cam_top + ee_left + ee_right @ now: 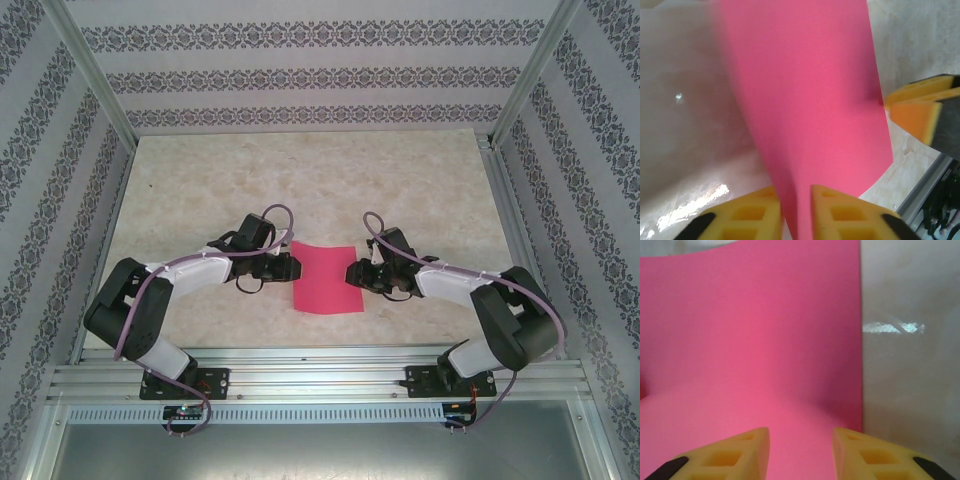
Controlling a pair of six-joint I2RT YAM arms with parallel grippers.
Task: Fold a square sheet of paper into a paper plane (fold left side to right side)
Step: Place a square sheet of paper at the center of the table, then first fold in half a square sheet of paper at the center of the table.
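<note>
**Left tool** (796, 202): slightly released. Its two yellow block-shaped fingers (752, 216) stand a narrow gap apart. The near edge of a thin, plain, bright pink-magenta square sheet of paper (810, 100) runs into that gap. From the fingers the sheet rises away at a slant rather than lying flat. Whether either finger presses the paper cannot be told.

**Right tool** (801, 440): partly released. Its two yellow fingers (735, 454) stand clearly apart. The sheet shows face-on beneath and beyond the gap and is not pinched in it. Whether the tips touch the paper cannot be told from this tool's own camera. In the left wrist view, the right tool's tips sit at the sheet's far edge, either touching it or just beside it.

**Location of the sheet:** in the overhead view it sits on the pale, mottled beige counter (300, 180), in the near middle. It lies between the two tools, with the left tool at its left edge and the right tool at its right edge. Bare counter runs beside the sheet's straight edge in the right wrist view.

**Count:**
- Tools: two.
- Yellow fingers: four, two per tool.
- Black-and-white arms: two, the left arm (150, 300) and the right arm (500, 310).
- Pink sheets: one.
- Counters: one.
</note>
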